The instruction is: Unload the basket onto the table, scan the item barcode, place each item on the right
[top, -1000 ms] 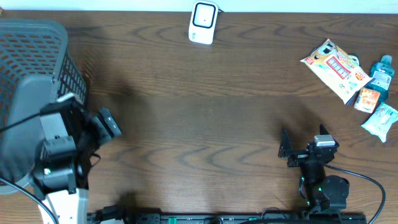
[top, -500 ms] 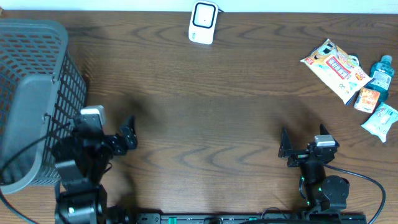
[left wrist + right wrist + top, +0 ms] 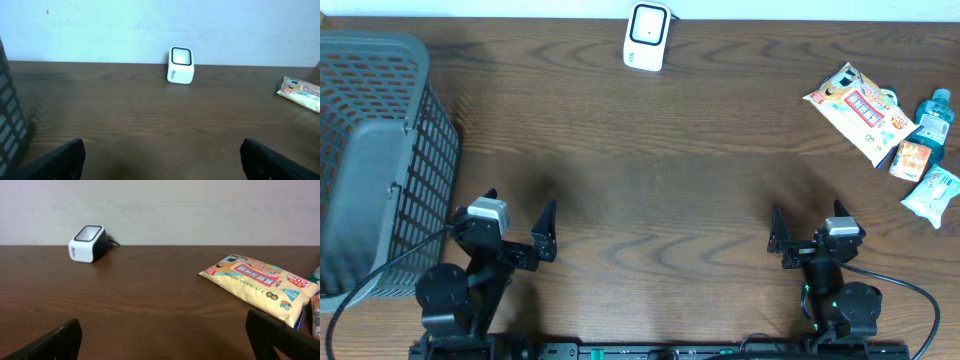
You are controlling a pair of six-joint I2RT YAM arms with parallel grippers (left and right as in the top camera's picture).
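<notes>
The white barcode scanner (image 3: 647,37) stands at the table's far edge, also seen in the left wrist view as the scanner (image 3: 180,65) and in the right wrist view as the scanner (image 3: 88,243). The items lie at the far right: a yellow packet (image 3: 858,110), a blue bottle (image 3: 932,115), a small orange box (image 3: 912,160) and a white-green pack (image 3: 935,192). My left gripper (image 3: 518,207) is open near the front left, nothing between its fingers (image 3: 60,160). My right gripper (image 3: 807,212) is open near the front right, well short of the yellow packet (image 3: 260,285).
A grey mesh basket (image 3: 380,130) fills the left side of the table, its wall (image 3: 10,125) close to my left gripper's left finger. A pale wall runs behind the table's far edge.
My left arm has swung away from the basket and risen a little at the front of the table, now pointing toward the scanner. The right arm has not moved.
</notes>
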